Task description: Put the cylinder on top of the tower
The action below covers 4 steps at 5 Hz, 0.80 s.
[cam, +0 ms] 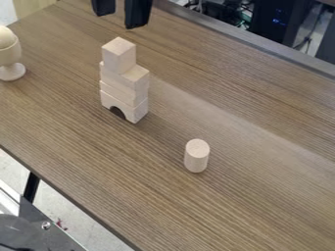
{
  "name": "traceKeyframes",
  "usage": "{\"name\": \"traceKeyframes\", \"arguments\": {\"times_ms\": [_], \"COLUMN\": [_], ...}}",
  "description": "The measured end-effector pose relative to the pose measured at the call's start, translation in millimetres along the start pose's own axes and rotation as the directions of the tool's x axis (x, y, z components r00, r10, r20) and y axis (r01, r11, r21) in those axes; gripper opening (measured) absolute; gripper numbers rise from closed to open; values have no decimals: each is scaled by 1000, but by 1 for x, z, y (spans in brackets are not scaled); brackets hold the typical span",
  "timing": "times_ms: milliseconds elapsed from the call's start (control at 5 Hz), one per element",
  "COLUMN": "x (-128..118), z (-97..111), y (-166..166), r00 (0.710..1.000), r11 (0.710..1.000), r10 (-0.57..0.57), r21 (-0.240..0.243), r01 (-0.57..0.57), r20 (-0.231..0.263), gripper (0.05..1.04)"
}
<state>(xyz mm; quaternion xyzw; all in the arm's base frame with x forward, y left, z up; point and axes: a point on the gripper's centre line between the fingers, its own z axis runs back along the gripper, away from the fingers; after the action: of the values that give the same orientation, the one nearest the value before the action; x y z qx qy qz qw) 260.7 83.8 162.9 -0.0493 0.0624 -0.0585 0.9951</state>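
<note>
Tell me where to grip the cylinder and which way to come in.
Probably best from straight above, closing on opposite sides of the upper half of the cylinder: it stands upright, top uncovered, apart from the tower.

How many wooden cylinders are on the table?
1: the cylinder stands upright on the table, nearer the camera than the block tower and right of it in the picture.
</note>
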Motion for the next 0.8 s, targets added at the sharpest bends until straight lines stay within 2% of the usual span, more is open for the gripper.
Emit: {"name": "traceKeyframes", "arguments": {"times_ms": [200,400,600,800], "x": [0,21,43,51], "z": [-8,-15,-15,-16], "y": [-1,-16,-39,-50], "r00": [1000,990,959,939], "r11": [1000,991,953,925], "r10": [-2,-122,-265,-328], "r21": [-12,47,126,167], "r01": [2,126,276,341], "r20": [-26,-65,-96,-103], "gripper": [999,999,999,999]}}
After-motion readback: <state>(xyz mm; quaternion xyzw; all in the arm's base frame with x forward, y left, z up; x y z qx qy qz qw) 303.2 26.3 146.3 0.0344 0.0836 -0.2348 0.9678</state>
